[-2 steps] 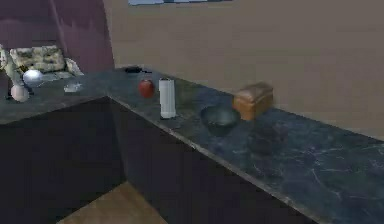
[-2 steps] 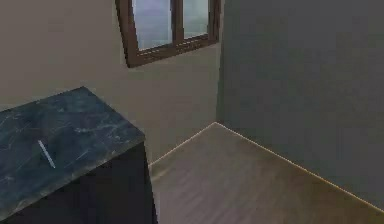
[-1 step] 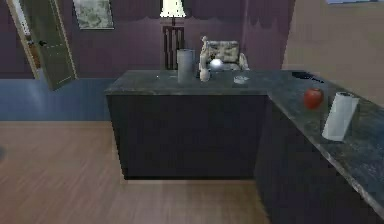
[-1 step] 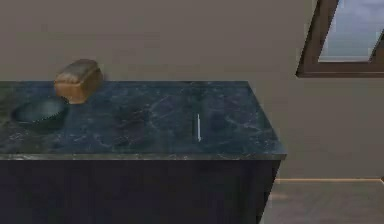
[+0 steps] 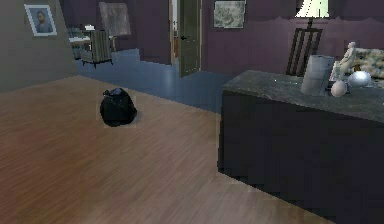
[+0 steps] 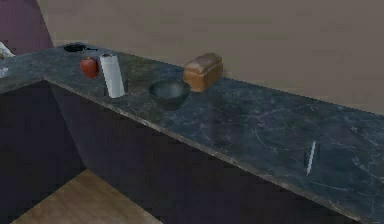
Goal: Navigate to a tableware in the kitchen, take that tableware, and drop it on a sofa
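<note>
Well, the job looks only just begun. The robot seems to have reached the kitchen, but I think the taking and the trip to a sofa are both still left to do. The wooden floor (image 5: 90, 170) fills the lower left of the forward view with long brown boards. The long counter (image 6: 250, 120) is dark stone with pale cloudy swirls, smooth and flat on top. It runs from the upper left of the arm side view down to the lower right. A lumpy black bag (image 5: 119, 107) sits on the floor, left of the middle. On the counter, in the upper middle, lies a brown loaf of bread (image 6: 203, 71), blocky with a round top. Left of it stands a white paper roll (image 6: 113, 75), a tall tube. Between them sits the bowl (image 6: 169, 94), dark, round and hollow, resting on the stone and not yet picked up. A small red apple (image 6: 90, 67) sits just beside the roll. A thin grey knife-like thing (image 6: 310, 157) lies at the lower right. I cannot tell how the gripper's fingers stand.
</note>
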